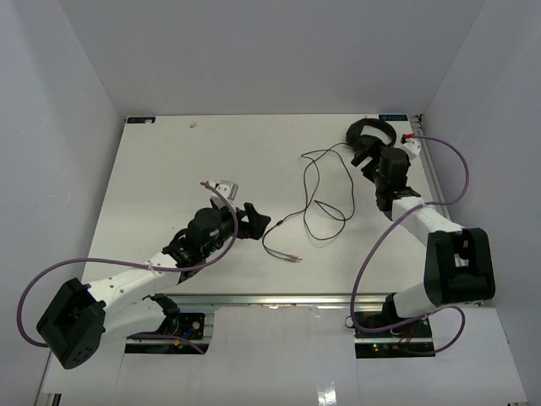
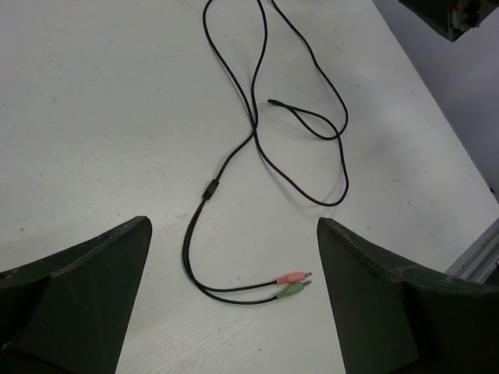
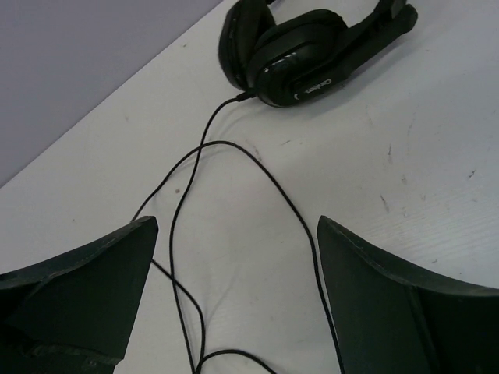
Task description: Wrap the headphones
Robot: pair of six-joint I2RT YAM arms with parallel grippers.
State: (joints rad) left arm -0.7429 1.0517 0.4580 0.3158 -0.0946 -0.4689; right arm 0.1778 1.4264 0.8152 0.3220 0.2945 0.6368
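Observation:
The black headphones lie at the table's far right, earcups folded together. Their thin dark cable runs out in loose loops toward the middle of the table and splits at a small junction. It ends in a pink plug and a green plug. My left gripper hovers open just left of the plugs. My right gripper stands open just in front of the headphones, over cable strands, holding nothing.
Thick purple robot cables loop beside both arms. White enclosure walls close in the table on the left, back and right. An aluminium rail runs along the near edge. A small speck lies at the far left.

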